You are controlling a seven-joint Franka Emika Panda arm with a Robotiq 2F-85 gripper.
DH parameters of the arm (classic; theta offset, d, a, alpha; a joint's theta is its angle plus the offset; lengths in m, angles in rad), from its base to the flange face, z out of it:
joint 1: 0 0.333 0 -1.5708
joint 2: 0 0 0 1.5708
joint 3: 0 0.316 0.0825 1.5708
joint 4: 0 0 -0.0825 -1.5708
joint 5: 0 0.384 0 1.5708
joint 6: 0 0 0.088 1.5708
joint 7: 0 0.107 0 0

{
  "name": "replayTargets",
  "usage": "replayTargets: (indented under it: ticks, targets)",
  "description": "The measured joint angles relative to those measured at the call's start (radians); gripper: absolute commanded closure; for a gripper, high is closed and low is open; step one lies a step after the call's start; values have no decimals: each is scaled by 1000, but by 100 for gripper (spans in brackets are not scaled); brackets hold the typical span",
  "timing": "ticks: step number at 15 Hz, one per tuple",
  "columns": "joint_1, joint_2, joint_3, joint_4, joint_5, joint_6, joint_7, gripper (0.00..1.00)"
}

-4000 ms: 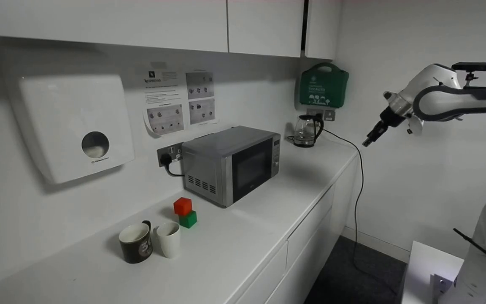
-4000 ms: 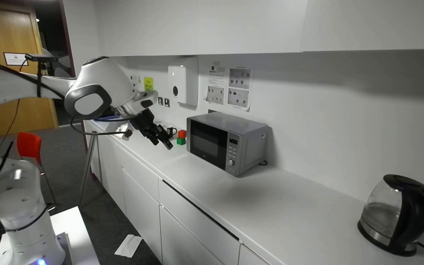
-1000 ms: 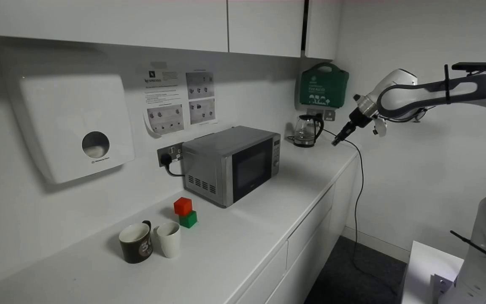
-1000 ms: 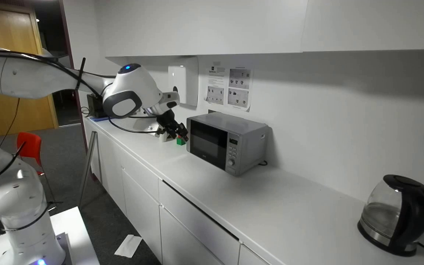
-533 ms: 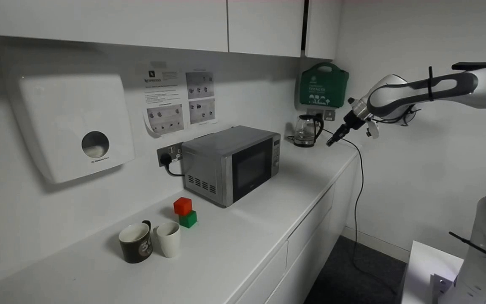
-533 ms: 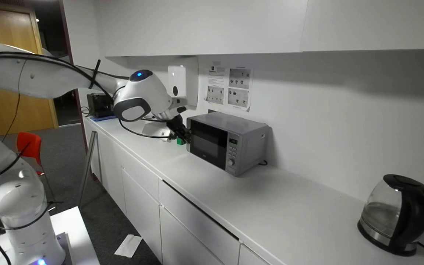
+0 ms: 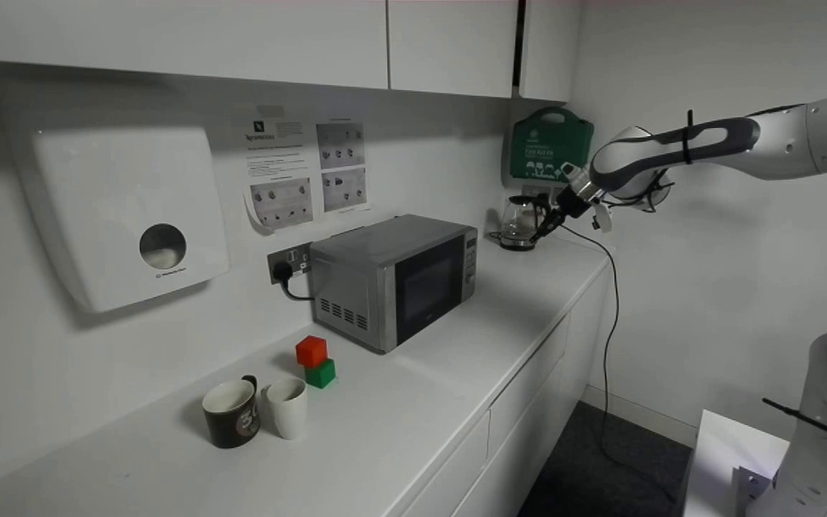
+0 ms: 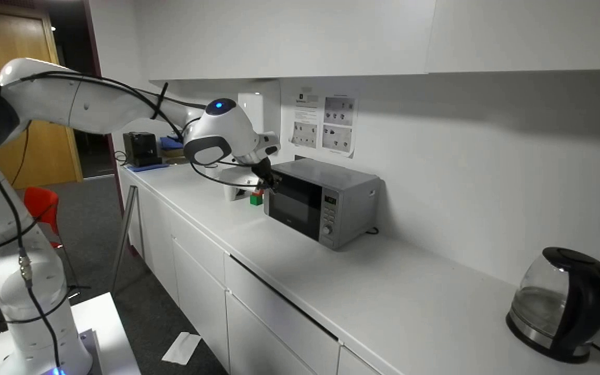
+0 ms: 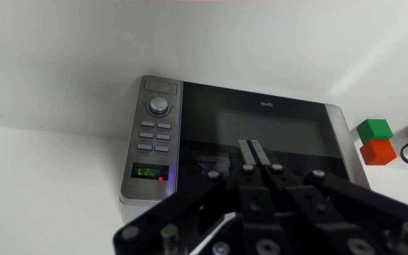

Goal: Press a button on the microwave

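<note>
The grey-silver microwave [image 7: 377,248] stands on the counter against the wall, also seen in an exterior view with its control strip [image 8: 329,213]. In the wrist view, which looks upside down, the buttons [image 9: 153,136] form a small grid between a round knob [image 9: 158,105] and a lit green display [image 9: 149,172]. My gripper [image 9: 249,141] is shut with nothing between its fingers. Its tips appear over the dark door window [image 9: 271,127], to the side of the buttons. In an exterior view the gripper [image 7: 539,233] hangs in front of the microwave, apart from it.
A red block [image 7: 311,351] on a green block [image 7: 320,373] stands beside the microwave, near a black mug [image 7: 230,413] and a white cup [image 7: 288,408]. Towards the control-strip end sits a glass kettle [image 8: 560,304]. Wall cabinets [image 8: 289,39] overhang the counter.
My arm has stretched out over the counter, bringing the gripper closer to the microwave front. The fingers, spread earlier, are now together. Microwave, blocks and mugs have stayed put.
</note>
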Motion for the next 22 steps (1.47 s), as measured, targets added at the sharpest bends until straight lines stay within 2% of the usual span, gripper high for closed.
replayTargets:
  ticks: [5,16,22]
  targets:
    - [-40,114,51,83,69,0,-41,100]
    - [-215,344,220,260,184,0,-97,100]
    - [-309,457,291,359,197,0,-97,100]
